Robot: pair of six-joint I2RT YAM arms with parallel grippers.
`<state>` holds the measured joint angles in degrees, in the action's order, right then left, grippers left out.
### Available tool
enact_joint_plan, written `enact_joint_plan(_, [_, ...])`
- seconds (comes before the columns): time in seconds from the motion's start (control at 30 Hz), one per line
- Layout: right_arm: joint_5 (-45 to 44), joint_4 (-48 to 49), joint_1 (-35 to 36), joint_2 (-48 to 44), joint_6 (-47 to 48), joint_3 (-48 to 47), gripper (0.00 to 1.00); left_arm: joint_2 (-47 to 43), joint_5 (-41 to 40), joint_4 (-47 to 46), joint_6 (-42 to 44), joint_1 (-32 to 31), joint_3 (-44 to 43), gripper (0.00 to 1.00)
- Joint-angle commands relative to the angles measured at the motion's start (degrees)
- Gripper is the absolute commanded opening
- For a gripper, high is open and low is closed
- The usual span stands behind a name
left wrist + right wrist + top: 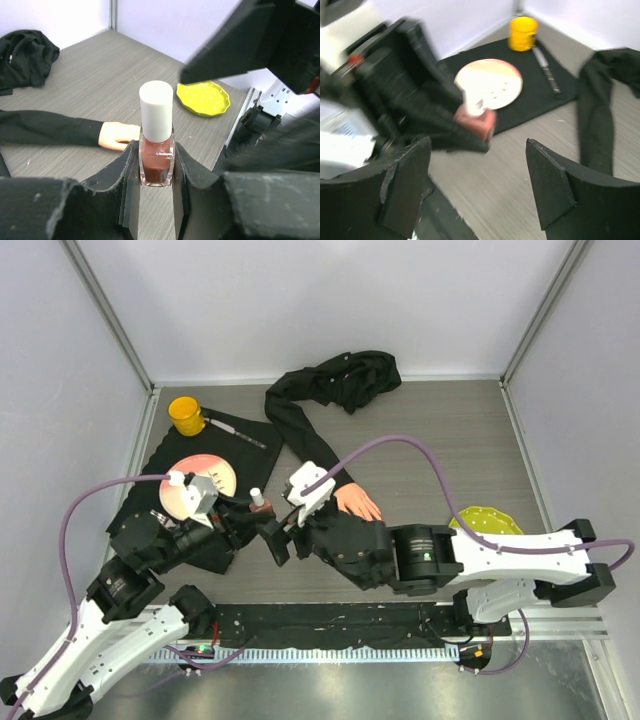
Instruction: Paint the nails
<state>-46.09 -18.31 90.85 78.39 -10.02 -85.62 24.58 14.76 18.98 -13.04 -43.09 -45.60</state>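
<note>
My left gripper (156,160) is shut on a polish bottle (157,150) with dark red polish and a white cap (156,111), held upright well above the table. In the top view the bottle (258,502) sits just left of my right gripper (277,537). My right gripper (479,185) is open and empty, facing the bottle (476,121). The pale mannequin hand (356,502) with its black sleeve (300,430) lies flat on the table; my right wrist covers part of it. In the left wrist view the hand (118,136) lies behind the bottle. The nails are too small to make out.
A yellow cup (186,414), a knife-like tool (236,430) and a pink plate (197,483) sit on a black mat (250,455) at the left. A yellow dotted plate (486,521) lies at the right. Bunched black cloth (350,375) lies at the back.
</note>
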Motion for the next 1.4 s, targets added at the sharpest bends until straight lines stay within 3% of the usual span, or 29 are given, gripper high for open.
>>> enact_joint_plan(0.0, [20.37, -2.78, -1.28, -5.43, 1.93, 2.65, 0.83, -0.76, 1.66, -4.14, -1.64, 0.11, -1.42, 0.0])
enact_joint_plan(0.07, [29.43, -3.14, -3.91, -8.86, 2.9, 3.62, 0.86, -0.58, 6.12, -3.6, -3.13, 0.11, -1.68, 0.0])
enact_joint_plan(0.17, [51.13, -2.1, -10.5, -12.64, 3.6, 5.64, 0.85, -0.15, 12.55, -4.3, -6.98, 0.11, -1.68, 0.0])
enact_joint_plan(0.3, [60.66, -1.47, -17.45, -14.93, 3.7, 6.09, 0.79, -0.32, 24.58, -8.95, -12.88, 0.11, -1.07, 0.0])
enact_joint_plan(0.37, [66.79, -1.12, -21.32, -14.85, 3.17, 5.73, 0.71, -0.85, 26.71, -10.54, -14.82, 0.11, -0.8, 0.0])
enact_joint_plan(0.57, [81.3, 3.71, -25.1, -12.12, 0.36, 4.51, 0.64, -0.41, 30.06, -11.77, -16.76, 0.11, -1.33, 0.0])
enact_joint_plan(0.9, [87.04, 8.63, -26.16, -6.06, -2.9, 1.16, 0.6, 0.73, 31.2, -12.83, -16.76, 0.11, -0.71, 0.0])
enact_joint_plan(1.37, [90.56, 12.42, -26.69, -3.33, -5.27, 0.11, 0.36, 1.0, 31.64, -12.22, -15.26, 0.11, -1.07, 0.0])
